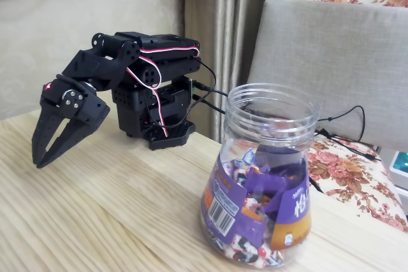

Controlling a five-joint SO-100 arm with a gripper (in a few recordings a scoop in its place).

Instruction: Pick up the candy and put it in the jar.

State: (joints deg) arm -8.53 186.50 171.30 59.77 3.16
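Candy: we are not finding a loose purple piece on the wooden table (115,221); the wrapped sweets we are seeing are massed inside the jar (261,183), so we cannot tell where the target piece is lying.
Jar: we are seeing it standing upright, lid off, mouth open at the top, probably left so for a drop from above.
Gripper: we are watching the black gripper (46,157) hanging tip-down just above the table, at picture left, well apart from the jar.
Claw state: we are reading the fingers as slightly parted, nothing between them.
Arm posture: we are judging it folded low over its base (159,133), likely a rest pose.
Relation: we are unable to place the candy against the claw.
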